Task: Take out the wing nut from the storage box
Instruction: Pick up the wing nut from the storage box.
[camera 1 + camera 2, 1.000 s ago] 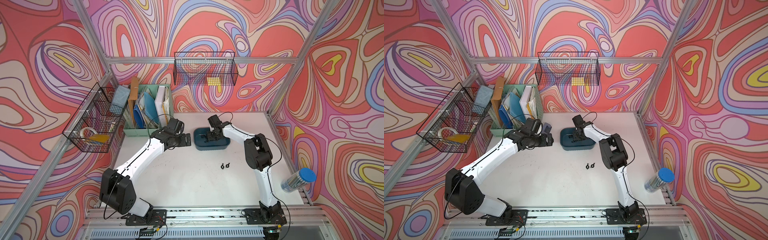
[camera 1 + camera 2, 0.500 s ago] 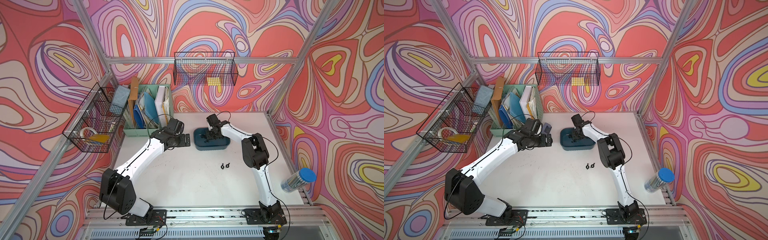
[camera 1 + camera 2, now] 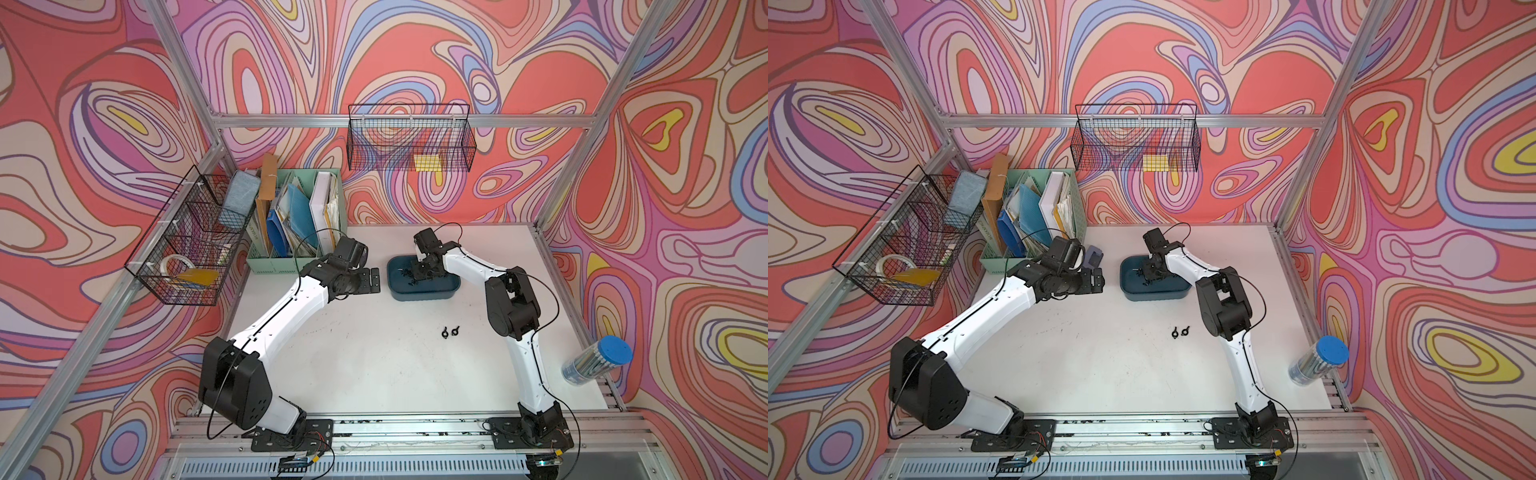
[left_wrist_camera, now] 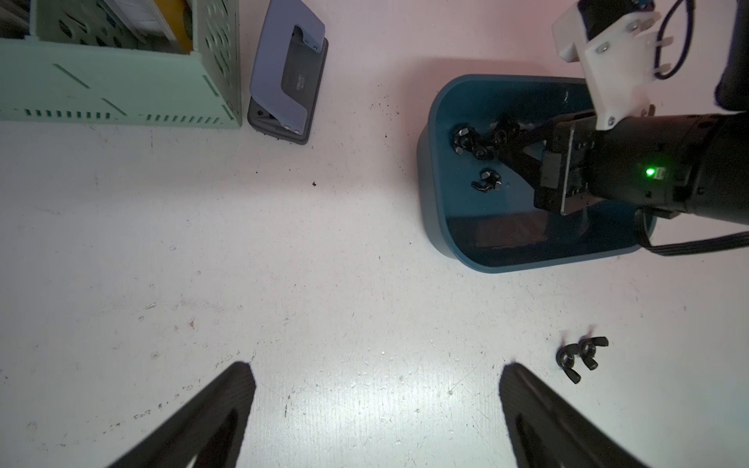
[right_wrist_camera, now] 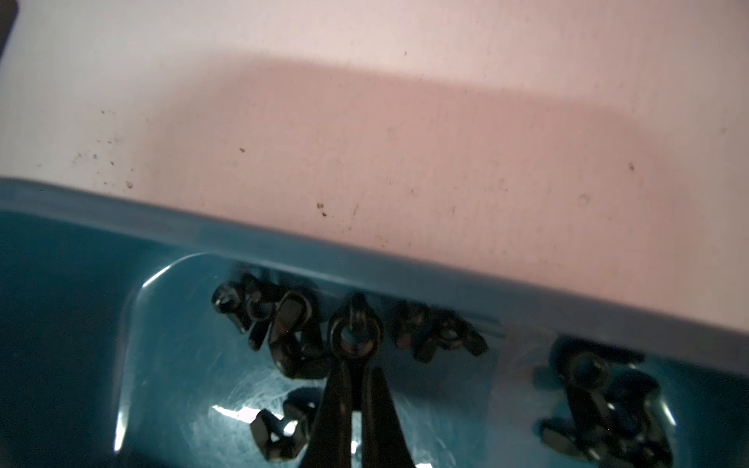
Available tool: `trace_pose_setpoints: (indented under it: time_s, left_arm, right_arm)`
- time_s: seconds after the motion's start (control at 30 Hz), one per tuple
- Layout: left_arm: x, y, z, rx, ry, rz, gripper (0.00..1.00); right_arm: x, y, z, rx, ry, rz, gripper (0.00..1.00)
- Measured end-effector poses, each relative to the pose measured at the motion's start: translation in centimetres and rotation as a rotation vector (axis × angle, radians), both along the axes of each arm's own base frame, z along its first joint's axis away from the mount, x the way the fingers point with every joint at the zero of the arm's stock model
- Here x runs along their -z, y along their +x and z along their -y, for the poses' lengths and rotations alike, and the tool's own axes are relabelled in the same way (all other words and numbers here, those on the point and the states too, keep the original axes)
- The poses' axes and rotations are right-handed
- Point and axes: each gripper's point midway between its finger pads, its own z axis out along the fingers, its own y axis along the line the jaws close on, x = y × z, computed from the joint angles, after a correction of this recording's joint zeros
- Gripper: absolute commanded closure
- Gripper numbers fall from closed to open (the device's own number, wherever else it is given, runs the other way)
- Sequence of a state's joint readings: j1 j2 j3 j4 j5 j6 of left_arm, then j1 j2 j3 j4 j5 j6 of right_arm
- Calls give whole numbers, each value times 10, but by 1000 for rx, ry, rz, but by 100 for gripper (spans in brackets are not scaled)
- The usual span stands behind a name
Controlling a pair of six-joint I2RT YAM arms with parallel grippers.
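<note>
The right tool (image 3: 1148,276) reaches down into the storage box (image 3: 1142,297), jaws closed among small dark pieces on its floor. The left tool (image 3: 1099,279) is just beside the box, jaws spread and pointing toward it. A blue-grey hole punch (image 3: 1093,255) lies just behind the left tool. Two wing nuts (image 3: 1179,331) lie side by side on the counter (image 3: 1100,365), nearer the arm bases than the right tool.

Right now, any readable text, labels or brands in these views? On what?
No text can be quoted; nothing reads cleanly.
Hole punch: small pale print on its dark panel, too blurred to read.
Book spine in the file organiser: print too small to read.
</note>
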State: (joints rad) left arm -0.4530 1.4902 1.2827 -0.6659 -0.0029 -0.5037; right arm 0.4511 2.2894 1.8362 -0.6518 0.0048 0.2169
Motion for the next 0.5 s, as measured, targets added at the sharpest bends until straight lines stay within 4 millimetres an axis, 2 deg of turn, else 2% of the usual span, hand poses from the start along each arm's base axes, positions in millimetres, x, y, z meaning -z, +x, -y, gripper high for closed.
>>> trace_pose_setpoints:
  time_s: [0.17,0.27,0.5]
  left_arm:
    - [5,-6,-2,3,2,-12,1]
    - [8,-8,-1,13,-2,-22,1]
    - [15,-12,4,37,-22,-35,1]
  right_arm:
    - [-21,-19,6,16,14,-1,100]
    - [-41,-34,10,29,30,13,100]
    - [-70,-81,13,50,43,23,100]
